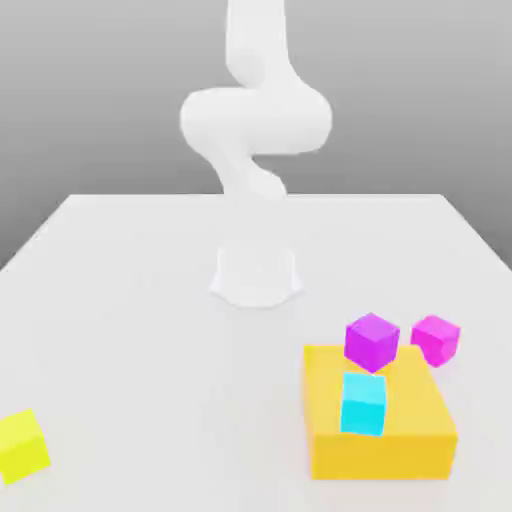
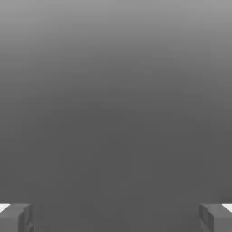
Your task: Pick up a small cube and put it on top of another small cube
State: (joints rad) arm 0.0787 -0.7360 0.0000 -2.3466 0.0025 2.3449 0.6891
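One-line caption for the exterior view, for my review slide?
White arm raised behind a table where purple and cyan cubes sit on an orange block, magenta cube beside.

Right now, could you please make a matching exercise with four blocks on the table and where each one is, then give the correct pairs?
Things:
1. cyan cube
2. violet-purple cube
3. magenta cube
4. small yellow cube

Places:
A. alone, near the exterior view's left edge
B. on the table, just beyond the big orange-yellow block's far right corner
C. on top of the big block, at its near edge
D. at the big block's far edge

Pairs: 1-C, 2-D, 3-B, 4-A
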